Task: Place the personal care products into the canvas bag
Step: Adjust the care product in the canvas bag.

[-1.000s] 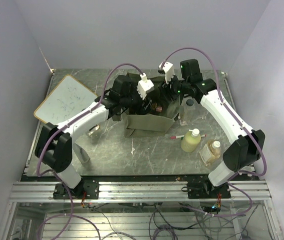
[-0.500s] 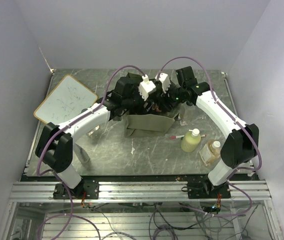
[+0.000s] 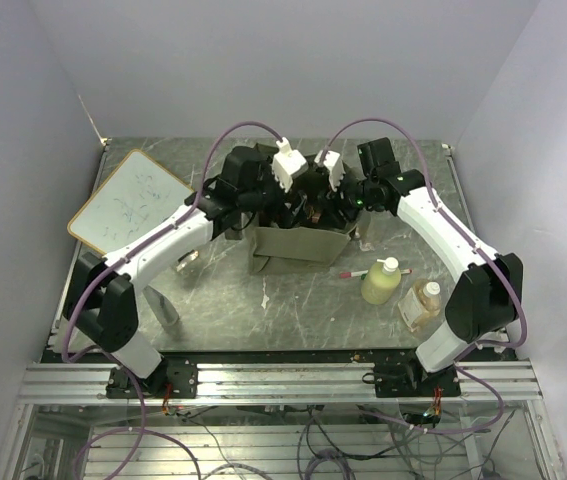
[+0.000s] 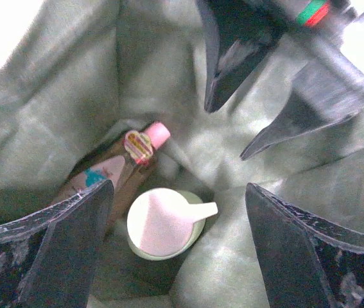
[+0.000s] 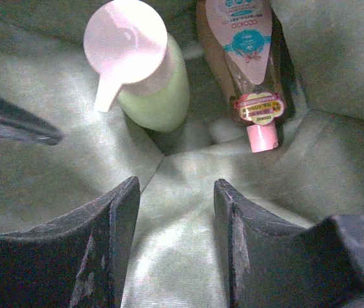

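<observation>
The amber square bottle (image 3: 420, 303) and a yellow-green bottle (image 3: 381, 281) are waiting on the counter (image 3: 293, 310) by a pen (image 3: 358, 272); beyond, left claw (image 4: 180, 185) and right claw (image 5: 176, 181) are hanging open, empty, inside the canvas bag (image 3: 298, 245) over a second green bottle (image 5: 153, 96) and slim brown bottle (image 5: 242, 58); next, the right arm (image 3: 443, 235) is likely needing to lift clear of the fabric

canvas bag (image 3: 298, 247): one, mid-counter.
yellow-green bottles: two, both white-capped. One yellow-green bottle (image 3: 380, 284) stands on the counter (image 3: 293, 310) at the bag's 4 o'clock, and the other bottle (image 5: 159, 96) is inside the bag.
amber square bottle (image 3: 421, 304): one, also at 4 o'clock, farther out.
slim brown bottle (image 5: 239, 58): one, pink-capped, inside the bag.
grey tube (image 3: 166, 308): one, at 8 o'clock.
pen (image 3: 358, 272): one.
whiteboard (image 3: 128, 200): one, at 10 o'clock.
arms: two, left arm (image 3: 153, 250) and right arm (image 3: 445, 235).
claws: two, left claw (image 4: 178, 186) and right claw (image 5: 175, 181).
bottles seen in the bag: two.
care items out on the counter: at least four.
</observation>
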